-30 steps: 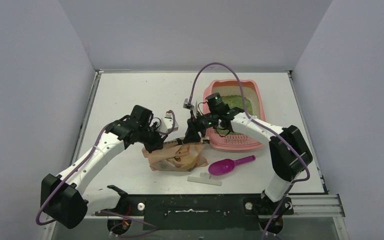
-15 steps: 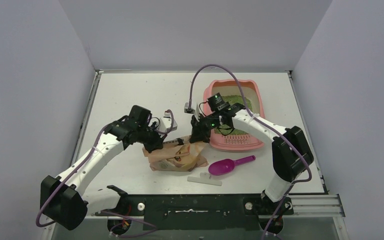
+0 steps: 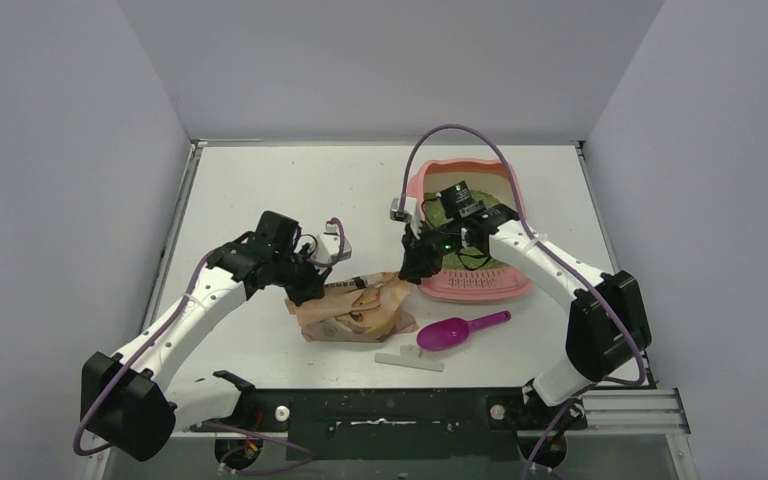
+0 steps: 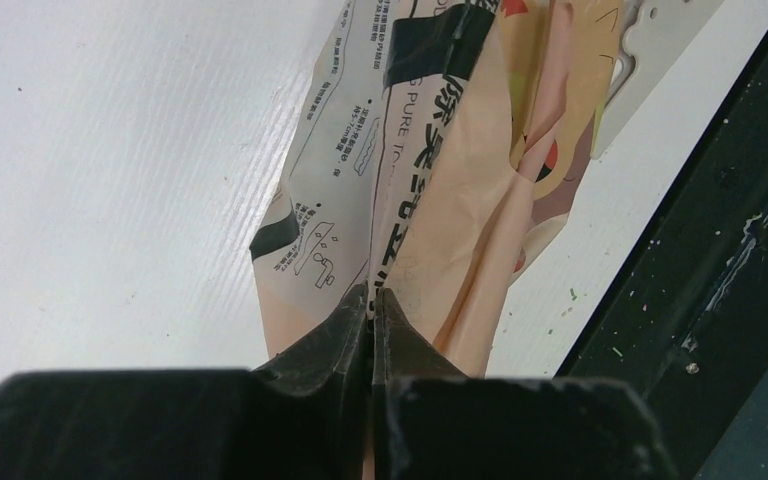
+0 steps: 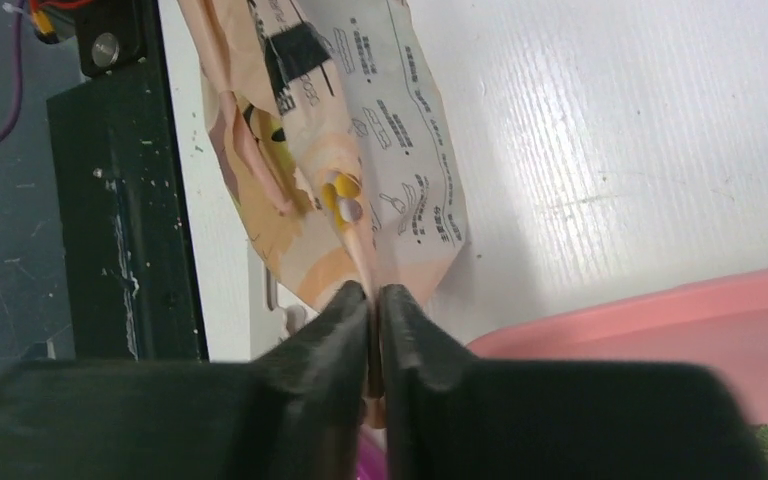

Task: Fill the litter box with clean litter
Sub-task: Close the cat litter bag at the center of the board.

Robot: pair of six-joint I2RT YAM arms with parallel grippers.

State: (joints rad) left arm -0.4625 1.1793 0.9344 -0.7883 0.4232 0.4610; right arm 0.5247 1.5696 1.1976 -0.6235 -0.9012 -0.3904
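A crumpled peach-tan litter bag (image 3: 355,310), glossy and printed with black text, lay sagging on the white counter (image 3: 260,190) between the two arms. The litter box (image 3: 472,288), a smooth pink plastic tray with rounded corners and a wide rim, sat right of centre just beyond the bag. Its long axis ran from near to far, with the slotted strip at the near end. Fine green litter (image 3: 455,263) showed as a speckled patch inside. The left arm reached forward and inward, elbow bent, its left pincer (image 4: 370,300) clamped tight on a creased fold at the bag's left end. The right arm arched over the tray and bent back toward the centre, its right pincer (image 5: 372,295) pinched shut on the bag's corner nearest the tray rim. A magenta plastic scoop (image 3: 460,328) and a flat white strip (image 3: 410,358) lay near the front edge
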